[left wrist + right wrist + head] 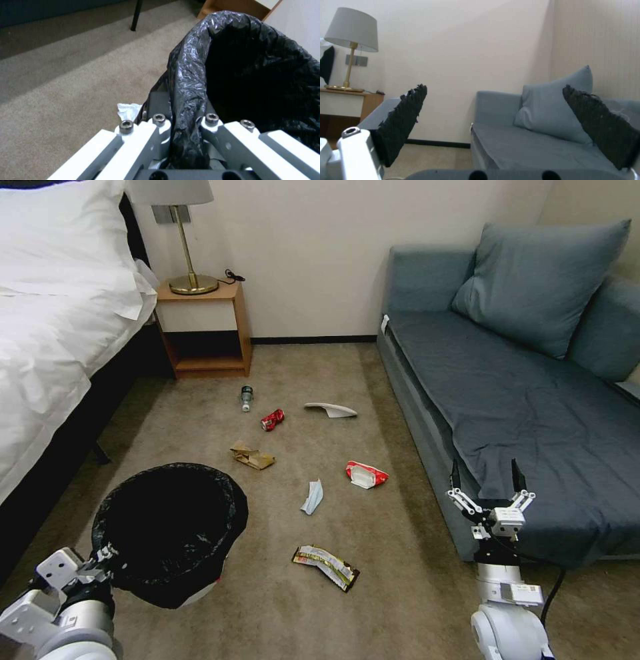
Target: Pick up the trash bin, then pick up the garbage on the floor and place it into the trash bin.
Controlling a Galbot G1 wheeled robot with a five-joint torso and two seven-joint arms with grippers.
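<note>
The trash bin [170,530], white with a crinkled black bag over its rim, hangs at the lower left, my left gripper [100,560] shut on its near rim. In the left wrist view the fingers [160,132] pinch the bag-covered rim of the trash bin [186,105]. The garbage lies on the carpet: a green bottle [247,398], a crushed red can [272,419], a white slipper [331,410], a brown paper bag [252,456], a red-and-white wrapper [365,475], a blue mask [312,497] and a snack wrapper [326,567]. My right gripper [486,475] stands open and pointing up by the sofa, its fingers [403,120] spread wide.
A blue sofa [533,407] with a cushion fills the right side. A bed [53,327] with white sheets runs along the left. A wooden nightstand [203,330] with a lamp stands at the back wall. A white tissue [128,111] lies on the carpet below the bin.
</note>
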